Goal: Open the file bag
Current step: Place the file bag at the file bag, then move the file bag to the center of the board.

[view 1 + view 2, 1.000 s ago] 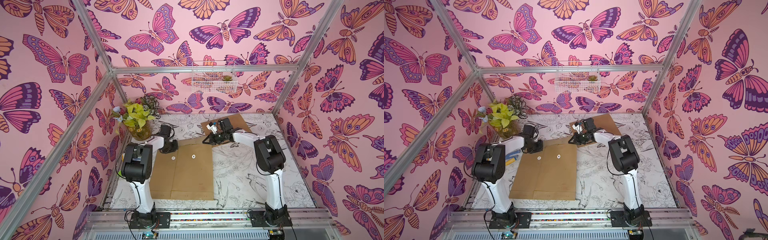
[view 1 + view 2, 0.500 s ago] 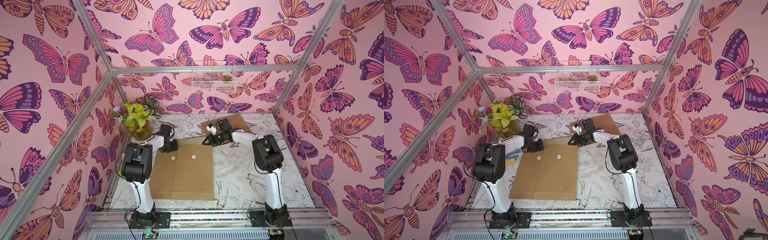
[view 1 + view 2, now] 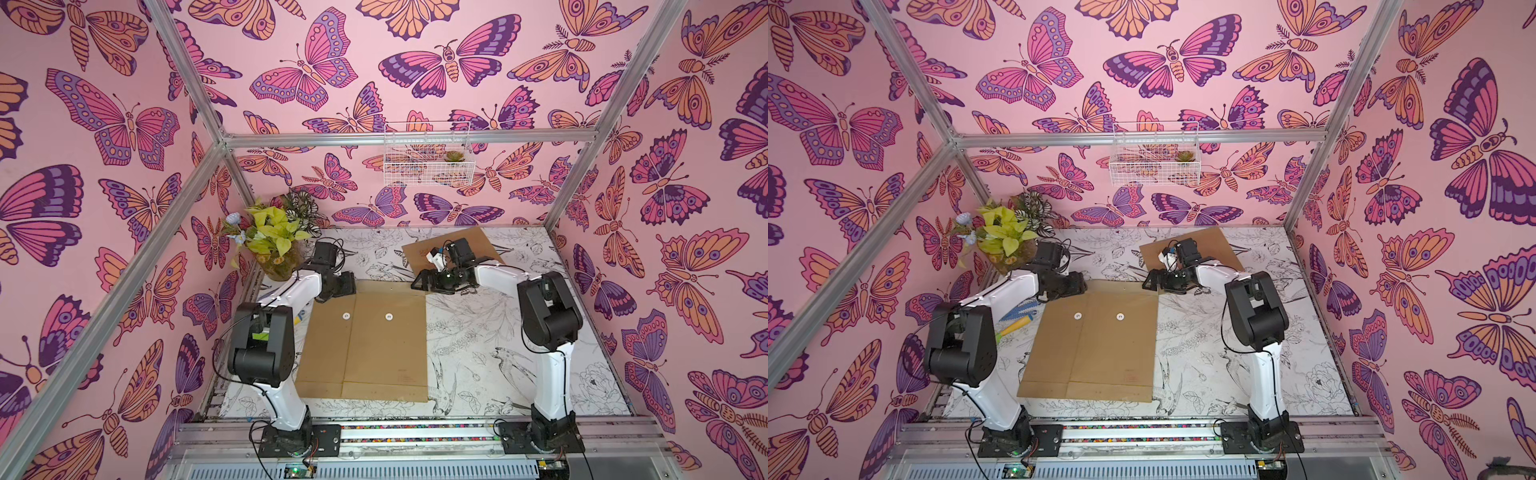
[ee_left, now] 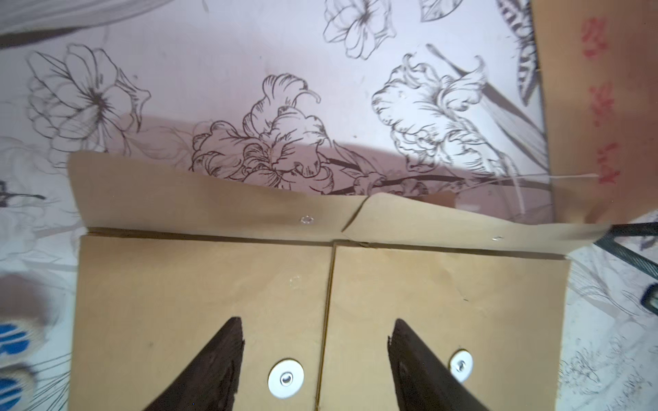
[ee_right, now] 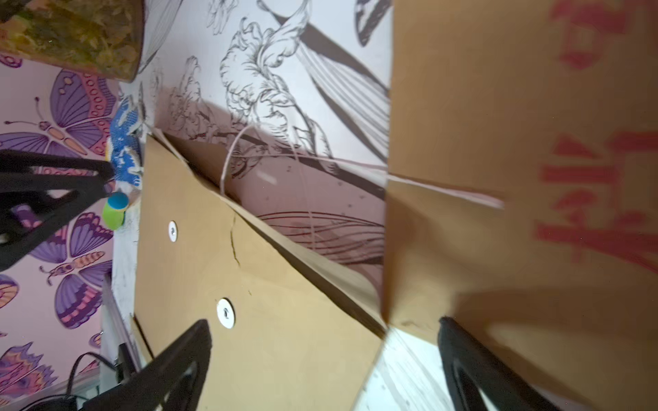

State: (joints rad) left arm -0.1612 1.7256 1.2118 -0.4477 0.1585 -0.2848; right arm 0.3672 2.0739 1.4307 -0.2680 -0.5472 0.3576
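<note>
Left tool [image 4: 316, 319] and right tool [image 5: 324, 320] newly apart by file bag [image 3: 386, 345], red print [image 5: 587, 199] blurred, unreadable

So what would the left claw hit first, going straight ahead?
Most likely the brown file bag: the left gripper angles down at it, just short of the folded-back flaps.

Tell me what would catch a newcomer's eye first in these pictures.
The pink butterfly wallpaper covering every wall strikes first. Next come the brown file bags lying flat side by side mid-table, with the left gripper and right gripper open at their far edge. The yellow-green plant in the far left corner and the white wire basket on the back wall follow.
</note>
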